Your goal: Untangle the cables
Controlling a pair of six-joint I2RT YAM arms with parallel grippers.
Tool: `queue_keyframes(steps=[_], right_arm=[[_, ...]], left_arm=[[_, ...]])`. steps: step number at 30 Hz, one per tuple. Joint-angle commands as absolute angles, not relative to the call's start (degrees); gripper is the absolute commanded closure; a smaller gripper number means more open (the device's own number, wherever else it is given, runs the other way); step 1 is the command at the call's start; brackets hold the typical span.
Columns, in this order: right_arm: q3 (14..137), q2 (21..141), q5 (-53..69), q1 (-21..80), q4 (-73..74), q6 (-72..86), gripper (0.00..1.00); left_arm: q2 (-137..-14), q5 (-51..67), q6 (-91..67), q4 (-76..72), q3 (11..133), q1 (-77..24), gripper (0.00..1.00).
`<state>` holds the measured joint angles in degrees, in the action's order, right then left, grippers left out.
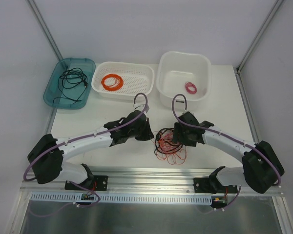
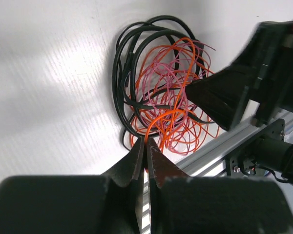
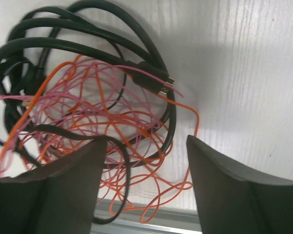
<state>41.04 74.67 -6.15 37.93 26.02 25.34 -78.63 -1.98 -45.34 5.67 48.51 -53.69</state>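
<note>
So the cables are sitting in one messy clump on the white table, near the front edge and a bit right of centre, right between the two arms. It's a mix of thick black loops with thin orange and pink wires all over each other.

The left gripper is at the tangle's left side with its fingers pressed together, pinching one orange strand right at the tips. The right gripper is over the right side of the pile, fingers spread wide, with a black loop lying across its left finger.

At the far side, left to right: a teal tray with a black cable, a white perforated basket holding a neat orange coil, and a white tub with a small pink coil.
</note>
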Motion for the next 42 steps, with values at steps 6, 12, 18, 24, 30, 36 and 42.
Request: queue_keyframes(steps=[6, 12, 18, 24, 30, 36, 42], right_arm=[[38.85, 76.99, -3.34, 34.11, 26.01, 27.86, 0.51], [37.27, 75.85, -2.64, 30.24, 27.16, 26.99, 0.61], [36.48, 74.88, -2.02, 27.69, 28.04, 26.11, 0.68], [36.04, 73.48, -2.20, 25.93, 28.92, 25.40, 0.69], [35.33, 73.48, -1.76, 25.05, 28.92, 25.22, 0.69], [35.33, 73.21, -1.41, 24.52, 28.92, 25.05, 0.69], [35.24, 73.39, -1.32, 23.91, 29.18, 24.70, 0.69]], left_arm=[[-66.03, -11.24, -33.23, 18.18, 56.33, -52.30, 1.00], [-58.46, -13.71, -26.55, 27.75, 64.58, -44.32, 1.00], [-54.32, -17.57, -18.47, 34.27, 78.73, -39.64, 1.00], [-56.24, -26.52, -8.55, 37.88, 96.28, -38.67, 1.00], [-60.63, -31.55, -0.99, 38.23, 111.51, -38.58, 1.00], [-66.17, -32.96, 4.73, 37.88, 127.34, -38.58, 1.00], [-68.38, -36.65, 11.85, 33.16, 135.79, -38.58, 1.00]])
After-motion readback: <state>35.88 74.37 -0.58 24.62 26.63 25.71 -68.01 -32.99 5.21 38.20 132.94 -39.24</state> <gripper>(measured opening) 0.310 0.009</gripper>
